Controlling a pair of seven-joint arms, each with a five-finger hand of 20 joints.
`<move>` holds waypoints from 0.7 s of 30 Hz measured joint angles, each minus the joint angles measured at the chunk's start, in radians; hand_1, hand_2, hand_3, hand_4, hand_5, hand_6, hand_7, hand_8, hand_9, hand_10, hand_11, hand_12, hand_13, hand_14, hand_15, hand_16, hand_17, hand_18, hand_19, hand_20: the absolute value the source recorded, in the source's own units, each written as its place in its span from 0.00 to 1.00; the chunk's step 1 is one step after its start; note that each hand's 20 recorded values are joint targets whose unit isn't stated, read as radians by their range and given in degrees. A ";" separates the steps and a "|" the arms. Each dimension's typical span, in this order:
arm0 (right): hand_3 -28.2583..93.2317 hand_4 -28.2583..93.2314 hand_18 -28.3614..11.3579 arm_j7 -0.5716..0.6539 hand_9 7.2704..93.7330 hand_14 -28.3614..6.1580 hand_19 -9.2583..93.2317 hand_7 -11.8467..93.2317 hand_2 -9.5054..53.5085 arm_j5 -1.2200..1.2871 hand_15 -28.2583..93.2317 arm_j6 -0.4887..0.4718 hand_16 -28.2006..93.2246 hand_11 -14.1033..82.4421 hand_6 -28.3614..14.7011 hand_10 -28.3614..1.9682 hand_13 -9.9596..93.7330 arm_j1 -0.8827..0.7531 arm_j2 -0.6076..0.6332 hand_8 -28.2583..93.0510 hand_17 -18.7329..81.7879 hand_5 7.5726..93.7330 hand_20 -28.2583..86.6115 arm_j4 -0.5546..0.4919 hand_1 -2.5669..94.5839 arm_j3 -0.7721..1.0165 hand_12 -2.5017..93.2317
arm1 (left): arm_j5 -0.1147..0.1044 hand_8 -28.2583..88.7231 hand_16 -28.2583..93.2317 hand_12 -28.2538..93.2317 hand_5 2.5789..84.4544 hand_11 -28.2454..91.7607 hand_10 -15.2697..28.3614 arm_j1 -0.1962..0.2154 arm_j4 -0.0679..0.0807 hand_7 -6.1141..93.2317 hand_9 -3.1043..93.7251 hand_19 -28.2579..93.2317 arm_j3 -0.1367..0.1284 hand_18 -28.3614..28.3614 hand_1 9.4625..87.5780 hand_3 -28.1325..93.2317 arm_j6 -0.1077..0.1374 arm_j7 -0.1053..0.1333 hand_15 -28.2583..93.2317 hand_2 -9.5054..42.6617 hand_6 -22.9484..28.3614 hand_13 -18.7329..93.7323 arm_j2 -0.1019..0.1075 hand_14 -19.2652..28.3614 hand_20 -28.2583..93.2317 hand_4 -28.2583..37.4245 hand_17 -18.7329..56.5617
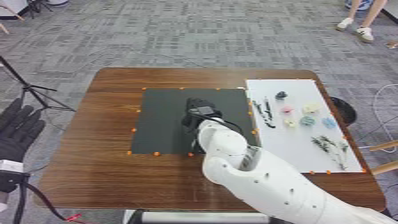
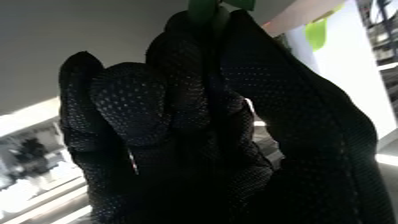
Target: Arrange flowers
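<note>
Right hand [image 1: 194,105] over dark mat [image 1: 163,117] on bench [image 1: 142,182]; fingers and thumb pinch one green stem [image 2: 206,10]. Left hand [image 1: 18,126]: fingers extended, released. Stem judged light, pliant, leaves easily creased; best gripped low on stalk. Count, white board [image 1: 300,90]: five pale flower heads [image 1: 306,121], one dark clump [image 1: 281,94], two slender black items [image 1: 267,111]; sprigs [image 1: 336,149] overlap, number uncertain.

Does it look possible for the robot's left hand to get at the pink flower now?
Probably not. The left hand is beyond the left edge of the table, the pink flower lies near the right edge, and the right arm seems in the way.
</note>
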 measured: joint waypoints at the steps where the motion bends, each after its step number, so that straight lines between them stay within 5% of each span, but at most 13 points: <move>1: 0.88 0.23 0.00 -0.004 0.87 0.59 0.89 0.76 0.00 -0.020 0.70 -0.004 0.69 0.46 0.66 0.63 0.83 0.005 -0.009 0.37 0.60 0.70 0.53 0.015 0.53 -0.010 0.76 | 0.000 0.19 0.22 0.32 0.42 0.34 0.64 -0.003 0.000 0.11 0.34 0.37 0.002 0.68 0.14 0.83 0.002 0.001 0.34 0.39 0.56 0.36 0.002 0.64 0.32 0.00 0.19; 10: 0.88 0.18 0.00 -0.006 0.87 0.59 0.89 0.75 0.00 -0.057 0.70 -0.054 0.69 0.46 0.65 0.62 0.83 0.028 -0.097 0.37 0.60 0.69 0.52 0.102 0.56 -0.039 0.75 | 0.000 0.19 0.22 0.32 0.43 0.33 0.64 -0.008 -0.014 0.11 0.34 0.37 0.013 0.68 0.14 0.83 0.024 0.005 0.34 0.39 0.57 0.36 0.019 0.64 0.32 0.00 0.19; 21: 0.87 0.14 0.00 -0.034 0.87 0.60 0.90 0.75 0.00 -0.095 0.70 -0.100 0.68 0.46 0.65 0.66 0.83 0.003 -0.182 0.37 0.60 0.69 0.52 0.126 0.57 -0.032 0.72 | 0.001 0.18 0.22 0.32 0.43 0.34 0.64 -0.034 -0.014 0.11 0.34 0.37 0.042 0.68 0.15 0.83 0.029 0.016 0.34 0.39 0.57 0.36 0.035 0.64 0.32 0.00 0.19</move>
